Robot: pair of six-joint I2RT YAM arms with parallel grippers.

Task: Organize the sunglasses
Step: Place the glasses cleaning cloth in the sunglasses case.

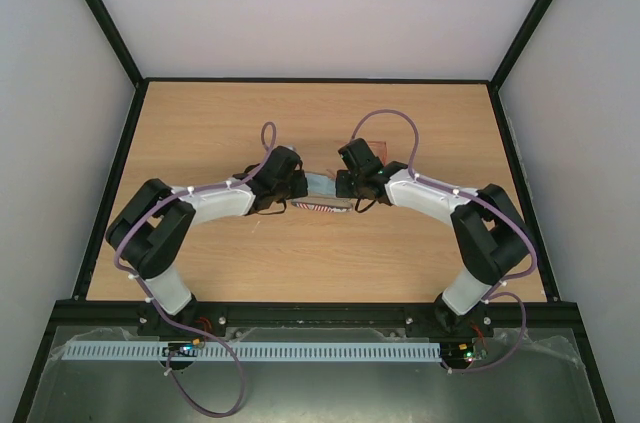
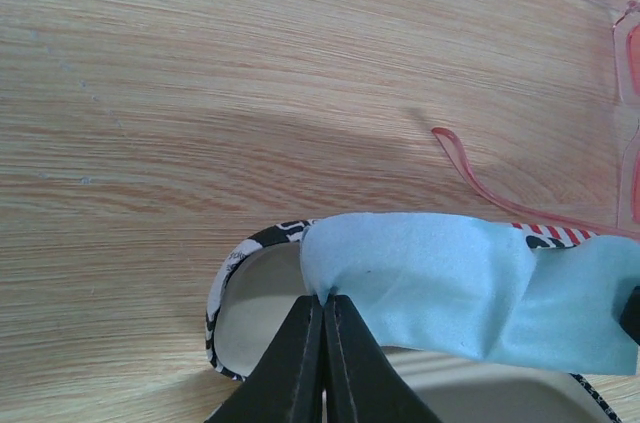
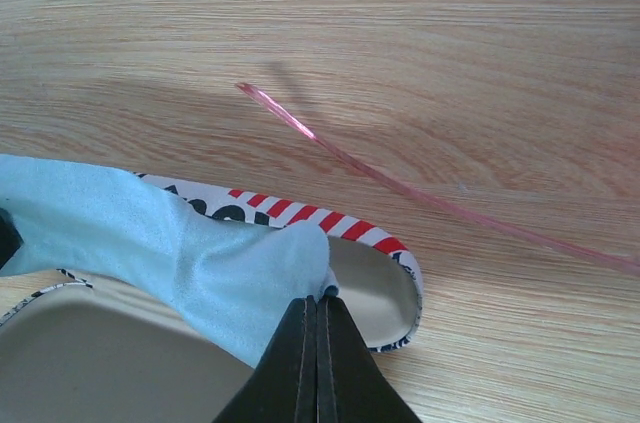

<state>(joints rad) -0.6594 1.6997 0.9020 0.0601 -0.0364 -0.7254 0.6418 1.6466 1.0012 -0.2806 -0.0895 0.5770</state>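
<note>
Cloth [image 2: 440,283] held taut over the open case [image 2: 226,278], sunglasses [image 2: 480,175] lying just beyond it
The left gripper [image 2: 322,301] and right gripper [image 3: 316,303] each have their jaws pressed fully together on opposite edges of the cloth above the case. If one pinch slips or the arms pull unevenly, I'd expect the cloth to sag, or the light case to get dragged into the thin frames behind it

You've got one pair of sunglasses [image 2: 628,58], upper right of the left wrist view. One striped case [image 3: 330,220]. One light blue cloth [image 2: 450,283]. Two grippers: left gripper [image 2: 322,305], right gripper [image 3: 316,305]. One wooden table [image 1: 330,263].
</note>
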